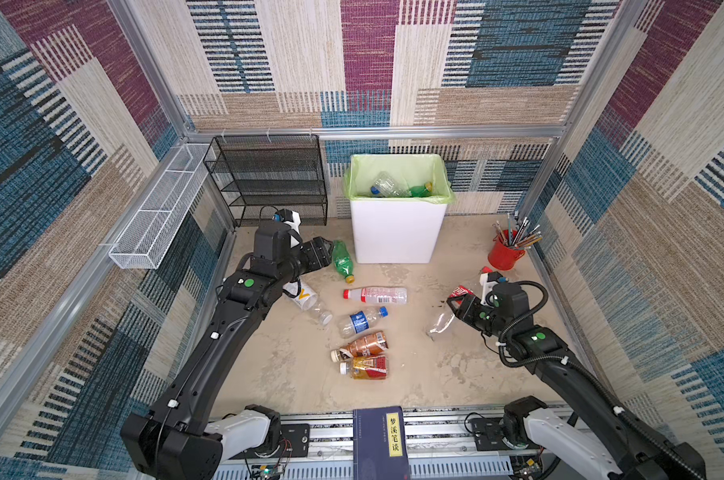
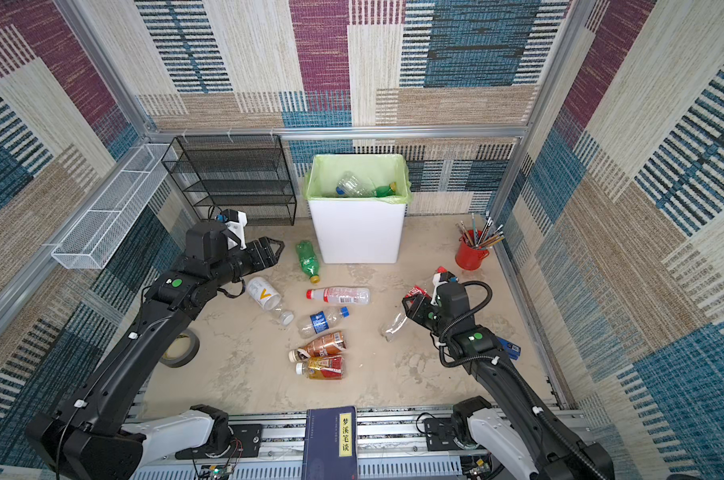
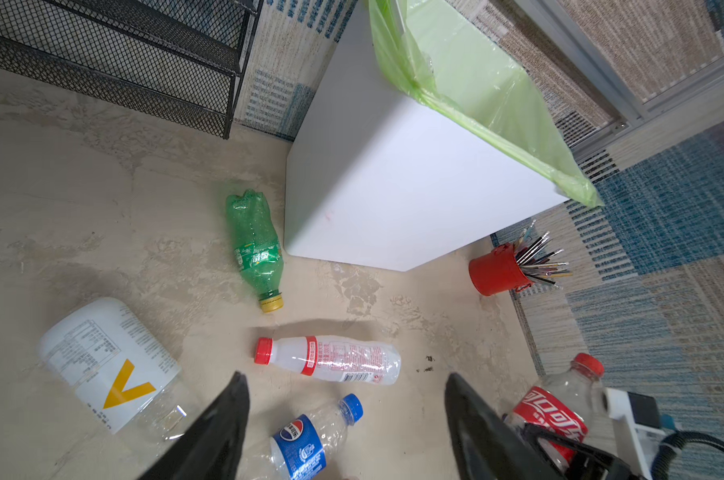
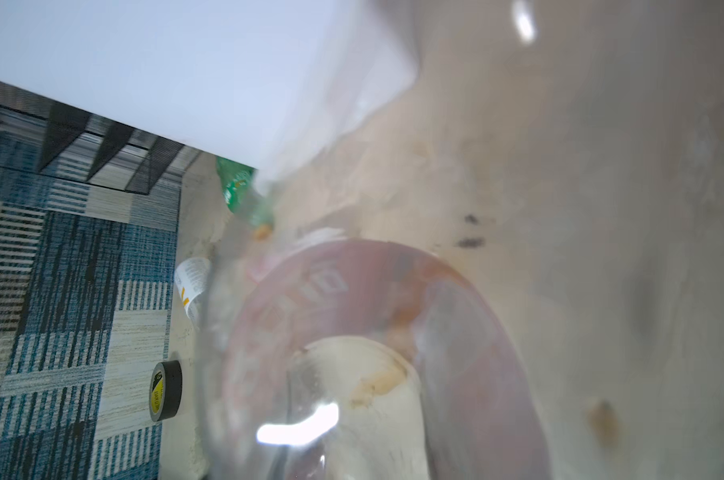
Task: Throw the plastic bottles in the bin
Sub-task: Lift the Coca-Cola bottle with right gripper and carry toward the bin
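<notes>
The white bin (image 1: pixel 397 232), lined with a light green bag, stands at the back of the floor, and two bottles lie inside it: a clear bottle with a blue cap (image 1: pixel 387 185) and a green bottle with a yellow cap (image 1: pixel 420 190). The black mesh rack (image 1: pixel 268 178) stands just left of the bin, against the wall. My left gripper (image 2: pixel 276 248) hangs in front of that rack with its jaws released and nothing between them. My right gripper (image 1: pixel 454 301) is clenched on a Coca-Cola bottle (image 3: pixel 551 419), clear with a red label and red cap, low on the right side. I cannot tell whether it touches the floor. Six plastic bottles lie loose between my arms. They are a large white-labelled bottle (image 1: pixel 304 297), a green soda bottle (image 1: pixel 342 262) just beside the bin's near left corner, a red-capped bottle (image 1: pixel 376 295), a Pepsi bottle (image 1: pixel 360 322), a brown tea bottle (image 1: pixel 362 345) and an amber bottle (image 1: pixel 366 367) touching it. A red cup of pencils (image 1: pixel 503 253) stands right of the bin, and a tape roll (image 2: pixel 181 349) lies under my left arm.
</notes>
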Robot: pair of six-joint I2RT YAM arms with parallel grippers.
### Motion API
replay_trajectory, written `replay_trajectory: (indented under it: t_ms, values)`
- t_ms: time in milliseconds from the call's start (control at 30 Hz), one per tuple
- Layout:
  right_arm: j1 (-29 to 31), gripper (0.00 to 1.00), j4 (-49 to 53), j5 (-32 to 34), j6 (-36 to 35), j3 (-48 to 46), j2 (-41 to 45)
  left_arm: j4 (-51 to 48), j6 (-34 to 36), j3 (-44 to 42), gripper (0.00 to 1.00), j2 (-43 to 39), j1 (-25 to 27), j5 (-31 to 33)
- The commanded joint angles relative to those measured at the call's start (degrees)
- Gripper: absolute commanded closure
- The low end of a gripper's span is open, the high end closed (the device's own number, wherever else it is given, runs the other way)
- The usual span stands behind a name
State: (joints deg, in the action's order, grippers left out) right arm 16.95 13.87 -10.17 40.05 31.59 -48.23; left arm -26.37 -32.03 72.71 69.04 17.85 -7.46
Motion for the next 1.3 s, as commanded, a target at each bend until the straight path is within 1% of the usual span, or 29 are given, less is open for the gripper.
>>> replay_trajectory:
  t_ms: [0, 67, 167, 267, 333, 467, 567, 600, 667, 700, 767, 800, 833, 900, 933, 967, 1000, 1033, 1067, 1133, 1200, 1233, 1267]
  values:
    - [0.19, 0.73, -19.9, 5.68, -9.82, -4.59, 4.48, 4.73, -1.54, -1.78, 0.25, -1.21, -0.09, 0.7]
    - [0.19, 0.73, -26.09, 7.24, -12.59, -6.96, 6.5, 6.74, -1.85, -3.43, 0.25, -2.17, -0.14, 0.61]
    - [0.19, 0.74, -32.79, 9.21, -15.43, -8.72, 7.84, 10.39, -2.93, -6.3, 0.25, -3.76, -0.18, 0.43]
    - [0.19, 0.74, -38.13, 10.89, -17.86, -8.77, 7.99, 12.77, -3.99, -8.34, 0.25, -4.73, -0.18, 0.09]
    - [0.19, 0.74, -41.78, 11.81, -19.4, -7.51, 6.62, 13.74, -4.59, -9.22, 0.25, -5.09, -0.18, -0.25]
    - [0.18, 0.72, -46.48, 11.99, -21.47, -0.44, -0.12, 14.24, -4.97, -9.77, 0.25, -5.3, -0.24, -0.45]
    - [0.19, 0.69, -49.24, 11.6, -22.12, 8.13, -7.18, 14.77, -4.97, -9.95, 0.24, -5.65, -0.16, -0.25]
    - [0.19, 0.68, -49.41, 11.32, -22.57, 12.6, -10.33, 14.85, -4.89, -9.94, 0.24, -5.75, -0.17, -0.01]
    - [0.23, 0.65, -48.75, 10.57, -23.04, 22.67, -17.15, 15.16, -4.88, -9.87, 0.24, -5.93, -0.18, 0.32]
    - [0.18, 0.64, -48.43, 10.01, -23.43, 29.47, -21.62, 15.45, -4.88, -9.86, 0.24, -6.02, -0.19, 0.41]
    - [0.19, 0.58, -44.9, 9.24, -23.39, 44.75, -31.02, 15.71, -4.88, -9.7, 0.24, -6.1, -0.21, 0.78]
    - [0.19, 0.54, -41.55, 9.23, -23.16, 54.7, -36.83, 15.77, -4.88, -9.6, 0.24, -6.24, -0.2, 1.0]
    - [0.19, 0.47, -36.54, 9.32, -22.32, 64.85, -42.39, 15.74, -4.88, -9.6, 0.24, -6.37, -0.21, 1.22]
    - [0.19, 0.29, -21.51, 10.97, -21.57, 88.67, -54.12, 15.5, -4.81, -9.38, 0.24, -6.7, -0.18, 1.74]
    - [0.15, 0.25, -13.93, 12.33, -20.51, 100.19, -59.73, 15.47, -4.63, -9.25, 0.24, -6.81, -0.18, 1.92]
    - [0.02, 0.19, -7.48, 12.83, -20.07, 111.63, -65.2, 15.3, -4.39, -8.99, 0.24, -6.96, -0.27, 2.18]
    - [-0.15, 0.1, -1.65, 13.5, -19.36, 124.18, -71.24, 15.15, -4.22, -8.82, 0.24, -7.14, -0.28, 2.57]
    - [-0.38, 0.01, 1.5, 13.48, -18.69, 134.69, -75.88, 15.29, -4.08, -8.81, 0.23, -7.23, -0.35, 2.79]
    - [-0.58, 0.01, 1.32, 13.27, -18.46, 138.55, -77.19, 15.38, -4.05, -8.97, 0.23, -7.25, -0.44, 3.02]
    - [-0.84, 0.01, -6.39, 13.8, -18.86, 124.98, -69.45, 15.73, -4.1, -8.97, 0.23, -7.09, -0.7, 2.9]
    - [-1.33, 0.01, -16.65, 14.34, -20.37, 110.33, -60.95, 15.99, -4.18, -8.77, 0.23, -6.72, -0.88, 2.78]
    - [-1.89, 0.01, -18.51, 14.31, -20.77, 107.53, -58.91, 16.26, -4.22, -8.71, 0.23, -6.55, -0.88, 2.71]
    - [-2.38, 0.01, -17.24, 14.31, -21.62, 108.14, -58.23, 16.57, -4.38, -8.72, 0.23, -6.46, -0.97, 2.7]
